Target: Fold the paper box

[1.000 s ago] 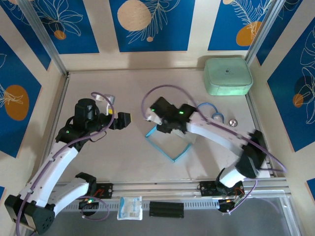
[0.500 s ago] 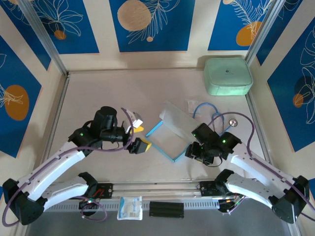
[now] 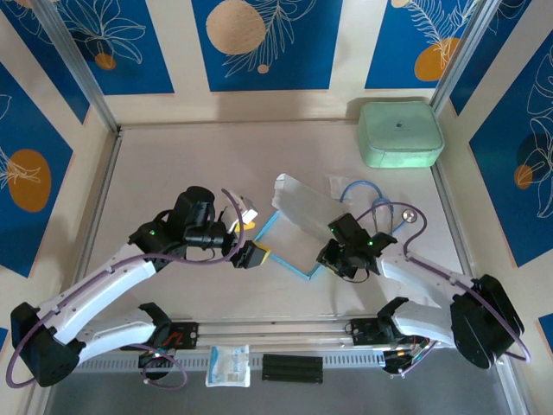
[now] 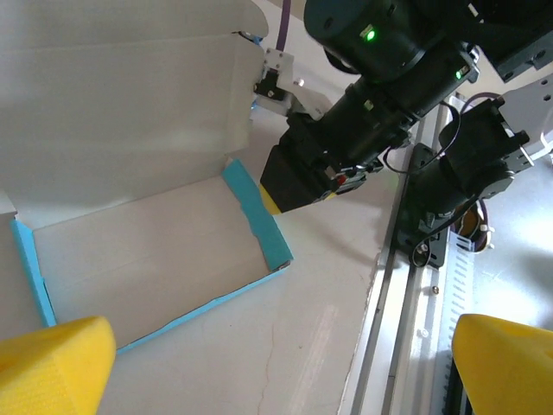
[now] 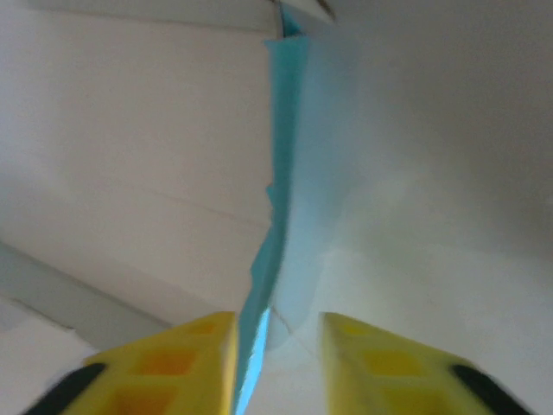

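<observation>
The left fingers (image 4: 54, 356) spread wide beside the paper box (image 4: 147, 251) — right fingers (image 5: 177, 363) narrowly apart, straddling its blue wall (image 5: 289, 130)

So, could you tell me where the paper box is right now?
In the top view, the paper box lies open at mid-table, between the left claw and the right claw.
</observation>
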### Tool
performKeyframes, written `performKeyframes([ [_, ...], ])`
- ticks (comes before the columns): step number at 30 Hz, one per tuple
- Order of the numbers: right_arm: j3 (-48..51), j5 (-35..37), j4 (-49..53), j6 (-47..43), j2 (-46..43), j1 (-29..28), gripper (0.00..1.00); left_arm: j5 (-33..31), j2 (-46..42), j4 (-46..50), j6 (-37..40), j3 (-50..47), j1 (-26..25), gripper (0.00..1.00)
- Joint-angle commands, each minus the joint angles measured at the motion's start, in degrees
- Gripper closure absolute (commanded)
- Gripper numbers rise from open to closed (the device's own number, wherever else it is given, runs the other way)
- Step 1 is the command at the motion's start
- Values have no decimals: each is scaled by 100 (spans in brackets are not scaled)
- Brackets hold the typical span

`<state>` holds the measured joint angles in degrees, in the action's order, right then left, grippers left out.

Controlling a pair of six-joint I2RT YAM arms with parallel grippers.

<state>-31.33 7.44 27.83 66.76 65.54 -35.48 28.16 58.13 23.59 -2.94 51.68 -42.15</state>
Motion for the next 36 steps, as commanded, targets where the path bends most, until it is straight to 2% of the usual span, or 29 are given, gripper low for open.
performKeyframes([
  [1,60,553,-358,-234,247,-144,78,-264,-60,75,-66,245,-58,0],
  [5,10,960,-627,-680,491,-314,88,-891,-45,159,-177,285,-70,1],
  [8,-136,1022,-815,-1103,695,-354,93,-1648,-42,205,-375,301,-57,1],
  [12,-485,907,-967,-1757,1197,-379,95,-2641,-86,299,-812,287,-55,1],
  [16,-1131,1271,-504,-2085,1547,-732,92,-3299,-91,671,-1171,383,20,0],
  [20,-1559,1599,-54,-2104,1541,-1051,86,-3362,-42,918,-1361,448,171,0],
  [25,-1736,1651,215,-2109,1273,-1122,78,-3229,68,902,-1569,386,225,1],
  [31,-2271,1768,928,-2318,1058,-1517,71,-3255,267,866,-1874,266,344,0],
  [36,-2559,1553,1386,-2512,418,-1569,59,-3130,266,982,-1595,250,509,1],
])
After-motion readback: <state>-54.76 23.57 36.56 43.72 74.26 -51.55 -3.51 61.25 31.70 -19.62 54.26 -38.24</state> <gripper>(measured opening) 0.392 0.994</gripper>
